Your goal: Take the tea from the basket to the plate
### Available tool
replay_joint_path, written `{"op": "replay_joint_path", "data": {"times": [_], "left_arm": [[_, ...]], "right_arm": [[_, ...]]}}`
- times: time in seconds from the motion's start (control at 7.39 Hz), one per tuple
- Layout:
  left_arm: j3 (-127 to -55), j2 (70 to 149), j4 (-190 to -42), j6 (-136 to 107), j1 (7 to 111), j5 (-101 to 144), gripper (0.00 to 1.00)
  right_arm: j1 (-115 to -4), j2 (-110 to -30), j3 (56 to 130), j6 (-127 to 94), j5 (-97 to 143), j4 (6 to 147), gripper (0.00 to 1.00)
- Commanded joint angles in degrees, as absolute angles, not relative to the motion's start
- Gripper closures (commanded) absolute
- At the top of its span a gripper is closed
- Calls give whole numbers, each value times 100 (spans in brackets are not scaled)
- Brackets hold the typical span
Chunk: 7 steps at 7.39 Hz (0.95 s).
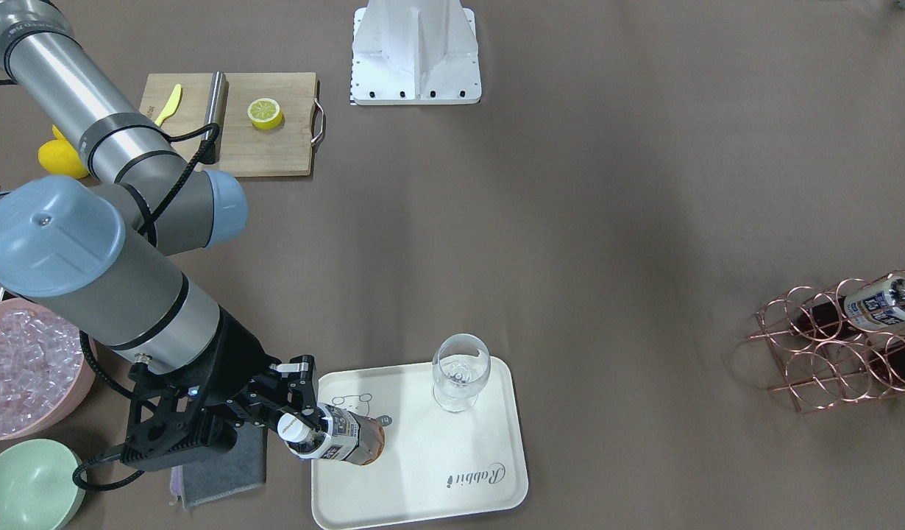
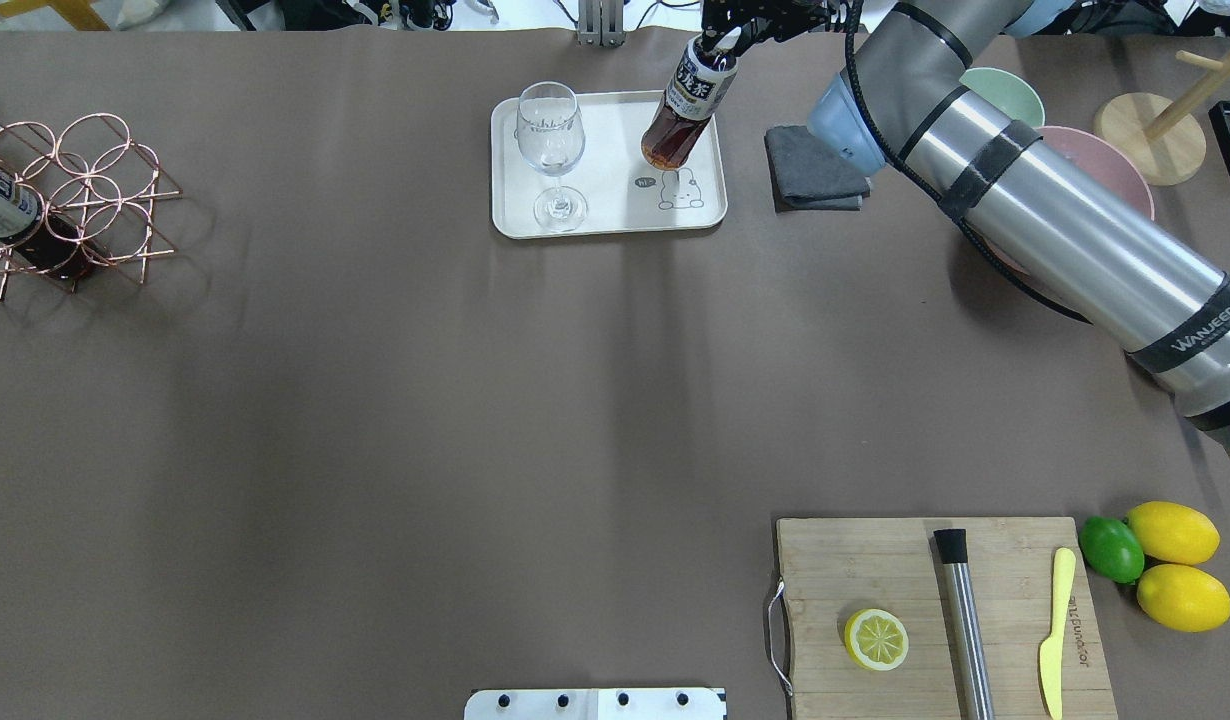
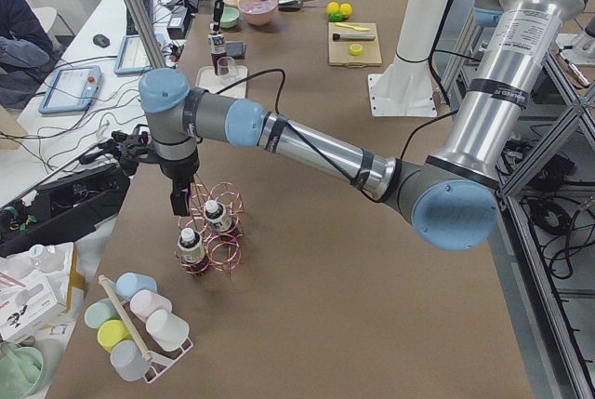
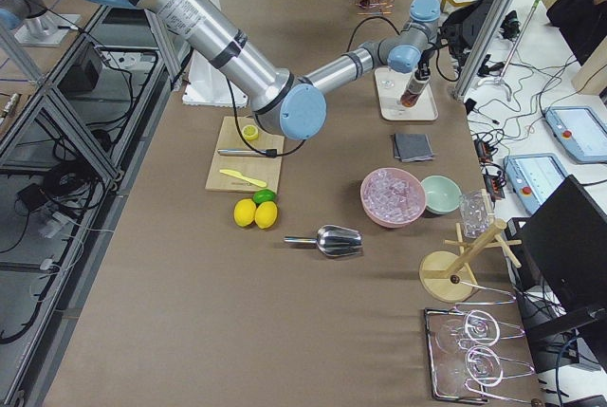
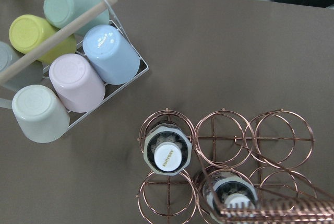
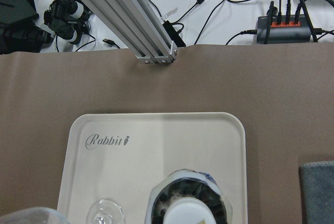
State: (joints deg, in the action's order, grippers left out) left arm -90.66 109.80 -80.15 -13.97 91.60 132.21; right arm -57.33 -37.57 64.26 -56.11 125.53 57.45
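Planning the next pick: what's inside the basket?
Two tea bottles stand in the basket; the other cells look empty. The handle partly covers one cap.

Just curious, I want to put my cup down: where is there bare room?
The wide stretch of table between the tray, the cutting board and the wire basket is bare. On the tray, the half by the word Rabbit is free; the glass and bottle crowd the other.

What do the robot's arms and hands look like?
The left arm and right arm are silver tubes with pale blue joint caps. The right one carries black bands, one lettered in white, and a black cable. The right hand and left hand are black.
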Motion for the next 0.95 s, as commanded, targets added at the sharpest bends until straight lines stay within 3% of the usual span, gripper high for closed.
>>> {"op": "replay_joint_path", "data": {"times": [0.0,0.81], "left_arm": [[-8842,10442,-8701,-1415,9307,13560,2],[-8728,9835,-9341,-1406,9378,13650,2]], "right_arm": [[-5722,-3569,6390,-5502,12779,6474,100],[-5713,-3182,5906,-5440,12718,6732,100]]}}
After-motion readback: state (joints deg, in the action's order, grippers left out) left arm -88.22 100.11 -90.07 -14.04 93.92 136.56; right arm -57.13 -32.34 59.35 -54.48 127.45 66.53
